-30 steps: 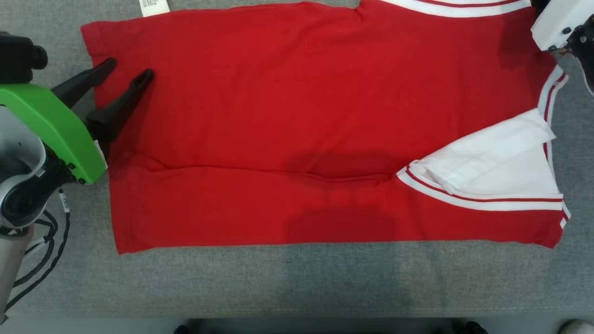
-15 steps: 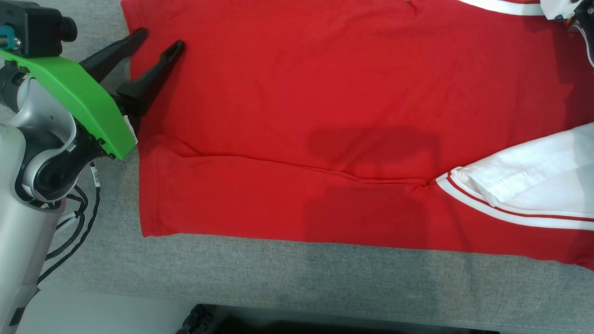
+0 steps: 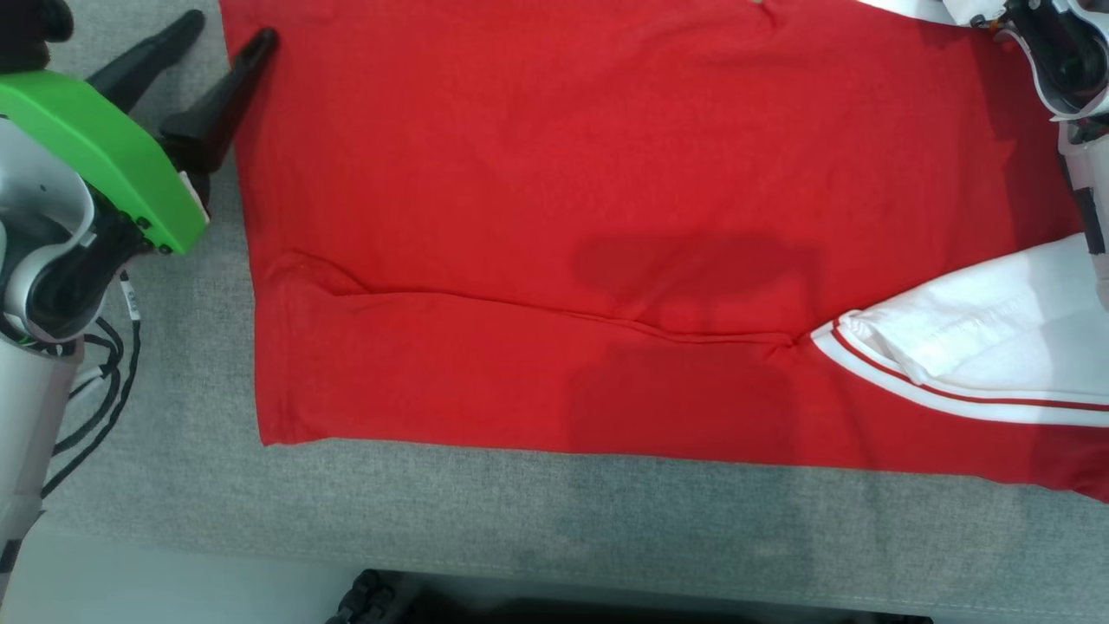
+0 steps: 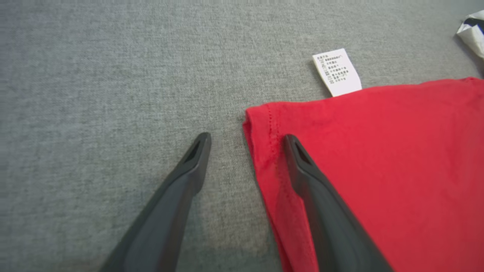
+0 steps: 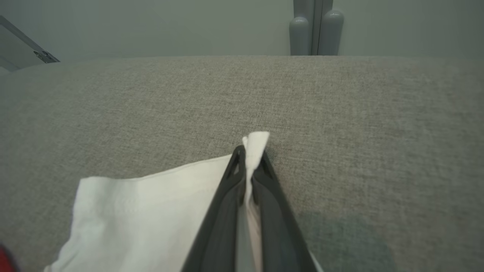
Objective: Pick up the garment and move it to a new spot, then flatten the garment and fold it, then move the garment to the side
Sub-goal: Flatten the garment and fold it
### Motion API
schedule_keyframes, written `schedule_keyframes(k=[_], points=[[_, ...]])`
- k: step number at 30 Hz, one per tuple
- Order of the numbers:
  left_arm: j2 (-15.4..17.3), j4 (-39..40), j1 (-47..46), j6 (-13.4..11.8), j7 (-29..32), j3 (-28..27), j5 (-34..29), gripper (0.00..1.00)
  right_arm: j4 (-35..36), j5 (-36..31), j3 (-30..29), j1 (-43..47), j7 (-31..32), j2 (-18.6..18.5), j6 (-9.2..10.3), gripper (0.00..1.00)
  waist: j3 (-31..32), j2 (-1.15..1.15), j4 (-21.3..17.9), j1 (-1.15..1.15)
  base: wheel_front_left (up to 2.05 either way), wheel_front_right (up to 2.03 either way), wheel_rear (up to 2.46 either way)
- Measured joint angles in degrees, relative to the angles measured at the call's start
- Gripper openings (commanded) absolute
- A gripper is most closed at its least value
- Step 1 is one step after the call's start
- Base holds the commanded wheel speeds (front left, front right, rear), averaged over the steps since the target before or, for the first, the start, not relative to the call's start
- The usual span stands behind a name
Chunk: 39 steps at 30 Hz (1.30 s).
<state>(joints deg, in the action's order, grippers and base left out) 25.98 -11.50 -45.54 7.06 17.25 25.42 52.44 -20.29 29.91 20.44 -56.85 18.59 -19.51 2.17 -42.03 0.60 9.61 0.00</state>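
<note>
Two grippers work at the far edge of the red T-shirt [image 3: 554, 199], which lies spread on the grey cloth surface [image 3: 520, 520]. At the shirt's far left corner the left gripper [image 4: 247, 139] is wide open and holds nothing. One finger is over the grey surface just beside the hem and the other is over the red cloth, so the corner sits between them. A white care label [image 4: 336, 71] sticks out from the shirt's far edge, near that corner. Across the shirt runs a long crease [image 3: 520, 310], and at its right end lies a white sleeve [image 3: 979, 321], folded inward. At the shirt's far right part, the right gripper [image 5: 250, 156] is closed tight on a white piece [image 5: 151, 196] of the shirt, probably the other sleeve.

I judge this to be the folding step. Next, the left fingers should go down and close on the corner. Then both arms can carry the far edge toward the near one.
</note>
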Motion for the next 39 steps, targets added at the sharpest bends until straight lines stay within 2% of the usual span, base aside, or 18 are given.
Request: schedule_keyframes(k=[15,17,18,19,22,23,26,28,39], points=[[-0.69,-5.95,-1.97,0.01,-1.77,0.54,0.33,0.99,-4.08,0.04,1.78,-0.21,-2.47,1.23,-3.66,0.00,1.35,0.00,-2.44,0.00,0.00,0.00,0.00],[-0.92,-6.41,-2.05,0.01,-1.77,0.76,0.76,0.89,-4.68,0.04,1.85,-0.21,-2.52,1.23,-3.69,0.00,1.70,0.00,-2.60,0.00,0.00,0.00,0.00],[-1.04,-6.54,-2.11,0.01,-1.76,0.81,1.08,0.89,-5.04,0.04,1.86,-0.21,-2.71,1.22,-3.83,0.00,1.87,0.00,-2.67,0.00,0.00,0.00,0.00],[-1.13,-6.69,-2.18,0.01,-1.75,0.96,1.43,0.75,-5.42,0.04,1.85,-0.20,-2.88,1.20,-4.02,0.00,2.05,0.00,-2.72,0.00,0.00,0.00,0.00],[-1.59,-7.00,-2.30,0.01,-1.68,1.91,2.26,0.71,-6.36,0.05,1.86,-0.20,-2.94,1.19,-4.19,0.00,2.59,0.00,-2.83,0.00,0.00,0.00,0.00],[-1.66,-6.92,-2.33,0.01,-1.66,2.47,2.87,0.57,-6.61,0.05,1.89,-0.20,-2.94,1.20,-4.19,0.00,2.77,0.00,-2.87,0.00,0.00,0.00,0.00],[-1.89,-6.75,-2.35,0.01,-1.58,3.96,3.81,0.34,-7.36,0.25,2.09,-0.19,-3.04,1.37,-4.63,0.00,3.30,0.00,-3.03,0.00,0.00,0.00,0.00],[-2.07,-6.50,-2.35,0.02,-1.44,4.81,3.87,0.00,-7.80,0.38,2.21,-0.19,-3.46,1.54,-4.68,0.00,3.66,0.00,-3.15,0.00,0.00,0.00,0.00],[-0.90,-5.87,-2.10,0.05,-4.54,6.09,6.23,0.00,-6.43,1.91,2.31,-0.01,-8.62,3.48,-6.72,0.00,6.15,0.00,-4.29,0.00,0.00,0.00,0.00]])
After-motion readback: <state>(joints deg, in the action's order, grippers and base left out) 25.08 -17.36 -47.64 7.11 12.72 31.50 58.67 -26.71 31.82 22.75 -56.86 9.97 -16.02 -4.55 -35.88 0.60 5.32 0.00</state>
